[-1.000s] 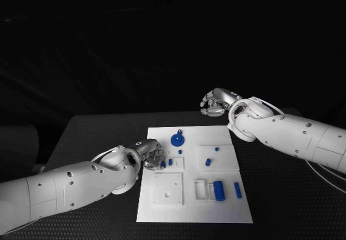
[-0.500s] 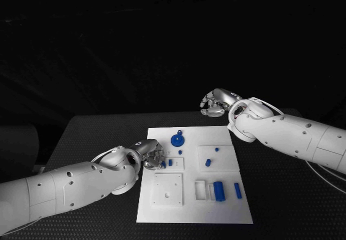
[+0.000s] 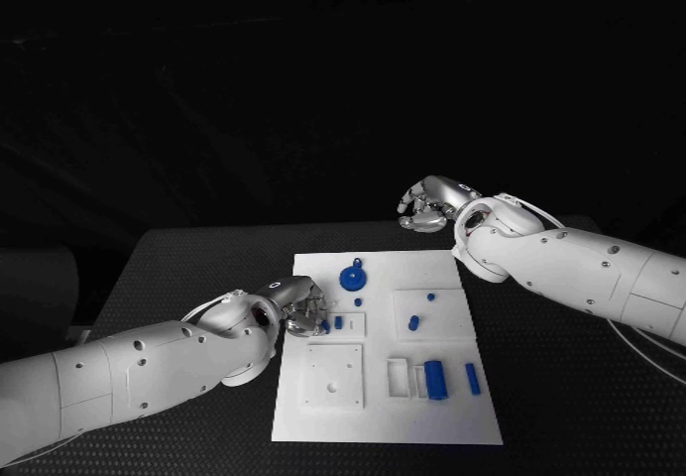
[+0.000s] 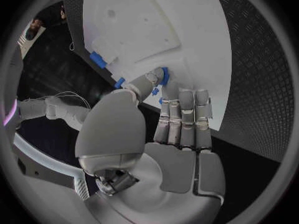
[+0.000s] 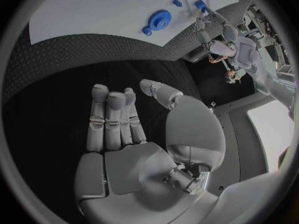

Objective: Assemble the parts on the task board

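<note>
Left hand seating a small blue part on the board

The left hand (image 3: 299, 307) pinches a small blue part (image 4: 163, 76) at the task board's (image 3: 446, 416) left edge; next it likely needs careful alignment. The right hand (image 3: 427, 205) hovers beyond the board, loosely curled, holding nothing.

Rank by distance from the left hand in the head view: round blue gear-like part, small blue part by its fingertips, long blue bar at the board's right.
From the left hand:
1. Small blue part, right at the fingertips, on the task board's left side.
2. Round blue gear-like part, toward the far end, middle.
3. Long blue bar, near the right edge.
</note>
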